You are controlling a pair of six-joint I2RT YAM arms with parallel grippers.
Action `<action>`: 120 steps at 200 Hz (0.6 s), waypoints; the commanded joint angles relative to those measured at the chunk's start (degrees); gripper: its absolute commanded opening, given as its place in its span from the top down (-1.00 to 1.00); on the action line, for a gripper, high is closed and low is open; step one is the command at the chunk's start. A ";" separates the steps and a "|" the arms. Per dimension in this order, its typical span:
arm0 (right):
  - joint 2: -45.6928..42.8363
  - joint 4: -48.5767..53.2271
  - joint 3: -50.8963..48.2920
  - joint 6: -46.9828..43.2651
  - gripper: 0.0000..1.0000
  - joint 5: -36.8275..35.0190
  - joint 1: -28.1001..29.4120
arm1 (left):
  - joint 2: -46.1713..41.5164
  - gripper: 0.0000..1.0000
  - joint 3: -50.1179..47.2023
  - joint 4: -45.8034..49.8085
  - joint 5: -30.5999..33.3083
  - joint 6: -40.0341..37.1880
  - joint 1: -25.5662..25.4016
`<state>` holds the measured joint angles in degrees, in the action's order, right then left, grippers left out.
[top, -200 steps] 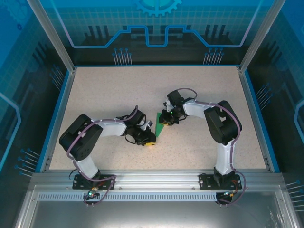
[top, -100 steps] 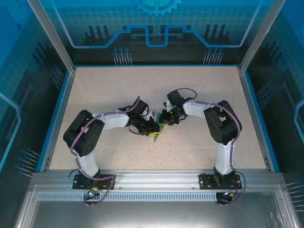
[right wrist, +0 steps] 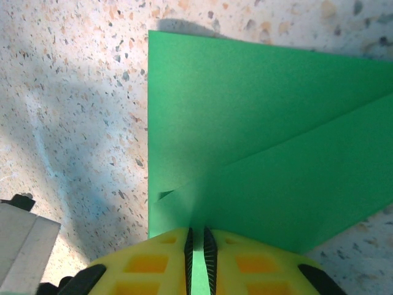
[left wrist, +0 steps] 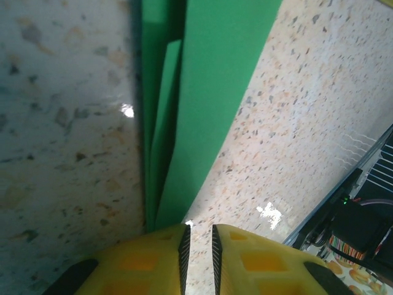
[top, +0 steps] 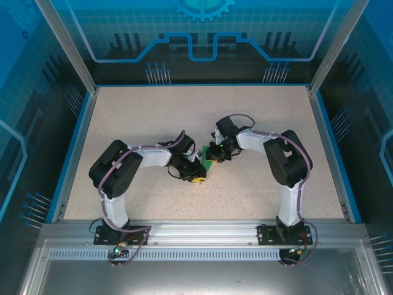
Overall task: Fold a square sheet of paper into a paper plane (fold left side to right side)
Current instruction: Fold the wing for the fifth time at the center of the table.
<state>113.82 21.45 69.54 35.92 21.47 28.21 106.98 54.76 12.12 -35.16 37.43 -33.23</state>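
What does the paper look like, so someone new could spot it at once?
Start at the speckled beige table and look to its middle. The paper lies there between the left tool and the right tool, which rests on it. It is a bright green folded shape with creased, layered flaps, the only green thing there.

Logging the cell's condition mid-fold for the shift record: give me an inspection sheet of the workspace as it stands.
Surface: speckled beige table, no marks seen.
Job's things: green paper, folded, with a diagonal crease, between the two arms.
Clutter: nothing seen.
Grippers: right gripper resting on the paper, jaws slightly apart; left gripper at its narrow tip, jaws a slit apart, hold unclear.
Cables: purple cables run along both arms, off the paper.
Surroundings: aluminium frame, blue printed panels.
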 commanded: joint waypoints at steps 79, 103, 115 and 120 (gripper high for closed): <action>0.90 2.66 2.19 -1.87 0.61 -2.20 0.57 | -7.90 0.58 -8.37 4.36 0.88 -1.42 -1.47; -1.74 2.59 4.07 -2.67 0.51 -2.72 0.53 | -13.62 0.55 -8.66 2.96 1.52 -1.11 -1.31; -3.82 3.21 4.51 -2.94 0.38 -4.48 0.33 | -16.65 0.51 -8.53 2.73 2.78 -1.29 -1.22; -4.87 3.52 4.43 -3.02 0.33 -5.13 0.35 | -17.74 0.51 -8.41 2.79 3.53 -1.43 -1.13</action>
<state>113.54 23.09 71.94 34.30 19.84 28.58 95.66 46.17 13.91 -33.82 36.97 -34.26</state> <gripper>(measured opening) 0.287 0.240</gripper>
